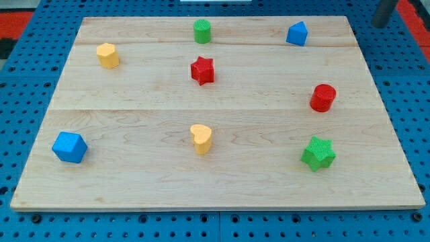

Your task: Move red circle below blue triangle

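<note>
The red circle (322, 97) stands on the wooden board at the view's right, mid-height. The blue triangle (297, 33) sits near the view's top right, above the red circle and a little to its left. My tip (381, 24) shows as a dark rod end at the view's top right corner, off the board's edge. It is right of the blue triangle, above and right of the red circle, and touches no block.
A green cylinder (202, 31) is at top centre and a red star (202, 70) is below it. A yellow hexagon block (107, 55) is at upper left, a blue cube at lower left, a yellow heart (201, 138) at lower centre and a green star (318, 152) at lower right.
</note>
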